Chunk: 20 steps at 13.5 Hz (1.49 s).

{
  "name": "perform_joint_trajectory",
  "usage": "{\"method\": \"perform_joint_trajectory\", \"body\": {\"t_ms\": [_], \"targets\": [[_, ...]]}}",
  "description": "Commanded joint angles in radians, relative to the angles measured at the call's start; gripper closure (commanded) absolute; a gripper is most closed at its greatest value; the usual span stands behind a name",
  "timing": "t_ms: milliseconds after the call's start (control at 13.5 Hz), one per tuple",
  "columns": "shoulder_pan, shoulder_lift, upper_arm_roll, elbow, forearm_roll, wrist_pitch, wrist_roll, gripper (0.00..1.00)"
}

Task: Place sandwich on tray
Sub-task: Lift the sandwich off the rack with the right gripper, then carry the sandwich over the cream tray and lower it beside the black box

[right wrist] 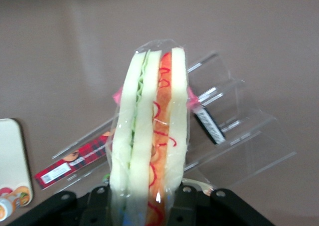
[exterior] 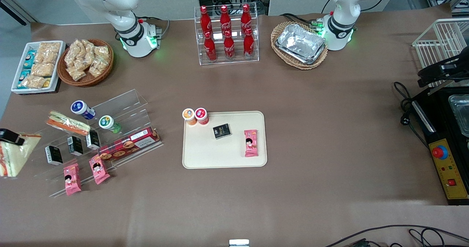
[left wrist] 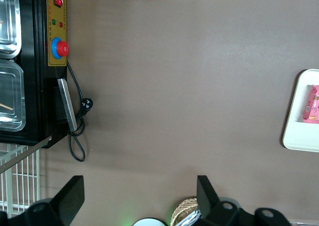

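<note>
So the claw (exterior: 11, 137) is up over the working arm's end of the worktop (exterior: 329, 129), clamped on the sandwich (exterior: 16, 155) by its wide end. I'd guess it's light and squishy with slick wrap, so a gentle pinch across the bread faces makes sense. The tray (exterior: 220, 155) sits mid-worktop, well apart, with bare space nearest the front camera.

Mostly bare brown bench (left wrist: 174, 86). At one edge, a black machine (left wrist: 35, 61) with a yellow panel (left wrist: 56, 26), red button (left wrist: 62, 48) and black cable (left wrist: 77, 136). At another, a corner of the cream tray (left wrist: 299, 136) bearing a pink snack packet (left wrist: 311, 104). Near the machine, white wire rack (left wrist: 20, 178). Parked pincer (left wrist: 139, 206) dark, wide apart.
</note>
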Motion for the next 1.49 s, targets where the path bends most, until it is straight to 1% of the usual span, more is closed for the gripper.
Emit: {"method": "perform_joint_trajectory", "body": {"t_ms": [0, 223, 446, 520, 595, 669, 892, 1041, 1189, 1412], "targets": [[0.121, -0.033, 0.001, 0.02, -0.014, -0.032, 0.008, 0.63], [0.261, -0.039, 0.001, 0.021, -0.034, -0.033, 0.005, 0.63], [0.405, -0.039, 0.003, 0.021, -0.098, -0.035, -0.003, 0.63], [0.455, -0.039, 0.004, 0.021, -0.138, -0.053, -0.004, 0.63], [0.498, -0.038, 0.006, 0.021, -0.172, -0.061, -0.022, 0.63], [0.526, -0.03, 0.007, 0.021, -0.188, -0.053, -0.086, 0.63], [0.536, 0.013, 0.056, 0.021, -0.186, 0.012, -0.326, 0.63], [0.536, 0.045, 0.096, 0.021, -0.189, 0.071, -0.412, 0.63], [0.542, 0.094, 0.134, 0.02, -0.189, 0.097, -0.488, 0.64], [0.586, 0.183, 0.142, 0.018, -0.195, 0.195, -0.613, 0.65]]}}
